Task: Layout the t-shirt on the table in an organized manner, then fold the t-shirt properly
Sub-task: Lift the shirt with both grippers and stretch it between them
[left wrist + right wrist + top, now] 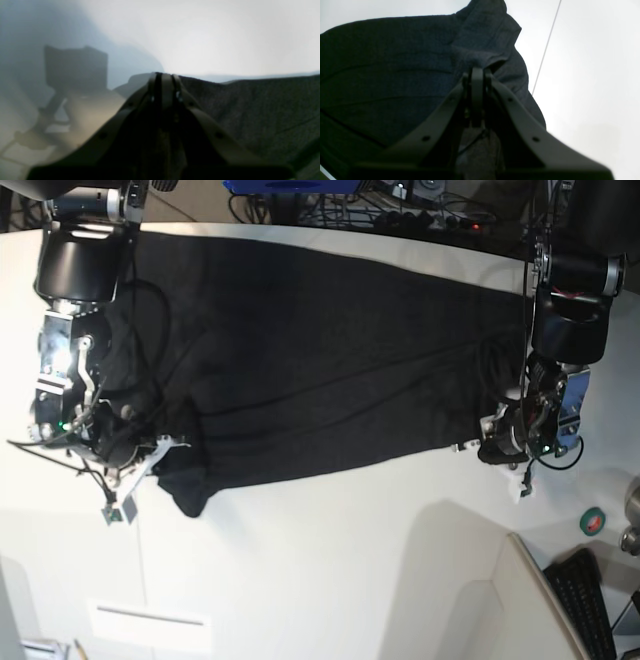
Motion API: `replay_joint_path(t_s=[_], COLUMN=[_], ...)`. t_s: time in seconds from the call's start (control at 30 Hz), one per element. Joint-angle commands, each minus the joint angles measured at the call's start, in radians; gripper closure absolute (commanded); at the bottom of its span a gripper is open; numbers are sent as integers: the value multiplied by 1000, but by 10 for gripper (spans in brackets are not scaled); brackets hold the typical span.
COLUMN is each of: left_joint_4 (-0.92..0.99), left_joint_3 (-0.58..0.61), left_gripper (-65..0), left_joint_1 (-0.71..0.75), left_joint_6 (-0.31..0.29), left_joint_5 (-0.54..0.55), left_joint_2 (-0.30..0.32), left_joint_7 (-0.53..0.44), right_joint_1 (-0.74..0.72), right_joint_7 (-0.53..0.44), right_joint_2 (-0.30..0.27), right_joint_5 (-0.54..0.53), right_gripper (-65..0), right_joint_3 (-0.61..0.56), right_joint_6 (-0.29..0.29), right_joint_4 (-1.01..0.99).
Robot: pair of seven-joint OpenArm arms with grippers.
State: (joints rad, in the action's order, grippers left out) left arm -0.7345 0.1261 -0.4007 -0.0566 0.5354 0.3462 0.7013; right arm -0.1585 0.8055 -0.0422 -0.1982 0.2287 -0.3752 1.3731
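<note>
The black t-shirt (pixel 320 370) is spread wide across the table (pixel 330 570), stretched between my two grippers. No graphic or tag shows. My right gripper (pixel 168 448), on the left of the base view, is shut on the shirt's near corner, where a sleeve (pixel 190 495) hangs down. In the right wrist view the gripper (pixel 477 73) pinches a fold of dark fabric (pixel 395 75). My left gripper (pixel 482 448), on the right of the base view, is shut on the other near corner. In the left wrist view the gripper (pixel 163 77) clamps the cloth edge (pixel 250 107).
A black keyboard (pixel 590 605) and a green tape roll (pixel 592 521) lie at the lower right. A white label (pixel 150 620) lies on the table front left. Cables and gear (pixel 430 215) line the far edge. The table seam (pixel 546 50) runs beside the shirt.
</note>
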Motion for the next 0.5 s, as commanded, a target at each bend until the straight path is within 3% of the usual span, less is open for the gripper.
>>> replay_joint_path(t_s=[0.0, 0.33, 0.47], left_joint_4=[-6, -56, -56], left_joint_3=[4, 5, 5], left_gripper=[0, 0, 0], left_joint_1=[-19, -163, -221], left_joint_6=[-15, -16, -16], left_joint_5=[13, 13, 13], left_joint_2=[-6, -29, -48], left_joint_7=[28, 64, 79], right_joint_1=[-40, -227, -327], right_joint_7=[-39, -45, -122], right_joint_2=[-29, -147, -196], right_joint_5=[-5, -5, -4], right_gripper=[0, 0, 0], right_joint_3=[-1, -4, -7], right_joint_6=[0, 0, -5], right_joint_4=[2, -148, -277])
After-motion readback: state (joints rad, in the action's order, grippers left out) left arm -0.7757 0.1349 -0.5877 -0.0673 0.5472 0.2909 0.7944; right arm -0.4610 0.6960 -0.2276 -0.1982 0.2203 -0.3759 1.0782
